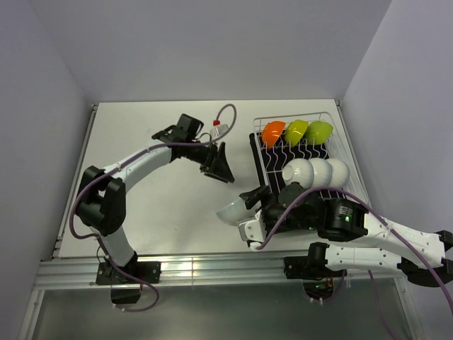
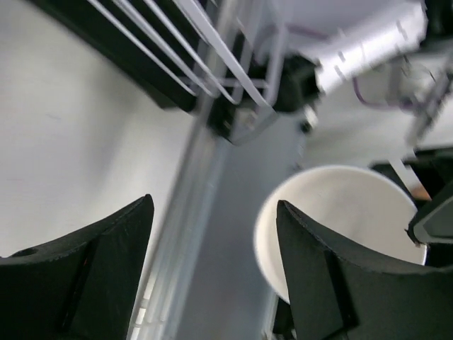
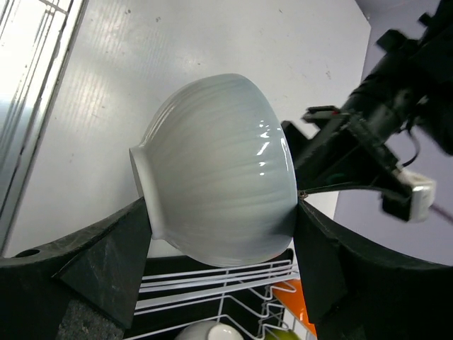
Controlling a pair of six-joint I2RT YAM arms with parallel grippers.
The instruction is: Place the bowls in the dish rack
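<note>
Jaws of the right gripper (image 3: pixel 221 219) clench a white bowl (image 3: pixel 212 177), one black finger pressed to its foot and the other to its rim, the bowl tipped on its side with its foot to the left in the right wrist view. From above, the held bowl hangs over the table (image 1: pixel 156 134) just beside the near left corner of the dish rack (image 1: pixel 311 151), outside the wires. The left gripper (image 1: pixel 219 164) hovers over the middle of the table, to the left of the rack, its jaws spread wide and grasping nothing; its own wrist camera looks between the parted fingers (image 2: pixel 92 269) toward the open mouth of the same white bowl and a blurred corner of the rack. Inside the rack, six bowls stand on edge among the prongs in two rows: an orange bowl (image 1: pixel 272 132) and two lime green bowls (image 1: pixel 296 132) (image 1: pixel 320 130) along the far row, three white bowls (image 1: pixel 297 172) (image 1: pixel 318 172) (image 1: pixel 338 171) touching one another along the near row.
</note>
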